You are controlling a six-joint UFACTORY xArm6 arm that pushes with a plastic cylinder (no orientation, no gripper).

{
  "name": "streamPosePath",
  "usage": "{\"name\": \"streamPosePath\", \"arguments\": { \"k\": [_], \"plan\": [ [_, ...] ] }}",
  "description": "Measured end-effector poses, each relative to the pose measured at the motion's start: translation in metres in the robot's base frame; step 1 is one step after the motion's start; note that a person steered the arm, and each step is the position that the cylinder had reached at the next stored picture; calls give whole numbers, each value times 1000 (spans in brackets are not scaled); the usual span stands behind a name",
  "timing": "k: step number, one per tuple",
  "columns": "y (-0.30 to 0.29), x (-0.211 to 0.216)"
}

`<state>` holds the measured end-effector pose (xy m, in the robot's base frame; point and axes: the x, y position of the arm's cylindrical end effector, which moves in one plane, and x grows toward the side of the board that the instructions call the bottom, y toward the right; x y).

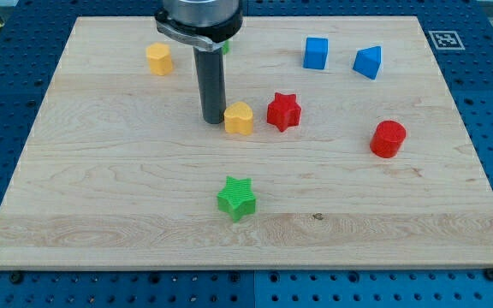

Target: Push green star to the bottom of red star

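The green star (237,198) lies low on the wooden board (101,197), left of centre. The red star (283,111) lies above it and a little to the view's right, well apart from it. My tip (211,121) rests on the board at the left side of a yellow heart-shaped block (239,118), touching or almost touching it. The yellow heart sits just left of the red star. My tip is well above the green star.
A yellow block (158,58) lies at the upper left. A blue cube (316,53) and a blue triangular block (368,62) lie at the upper right. A red cylinder (388,139) lies at the right. A green bit (226,46) shows behind the rod.
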<state>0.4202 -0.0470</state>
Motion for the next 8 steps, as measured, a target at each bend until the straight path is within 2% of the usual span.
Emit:
{"name": "streamPosePath", "arguments": {
  "k": [3,5,8],
  "plan": [
    [2,0],
    [-25,0],
    [-38,59]
  ]
}}
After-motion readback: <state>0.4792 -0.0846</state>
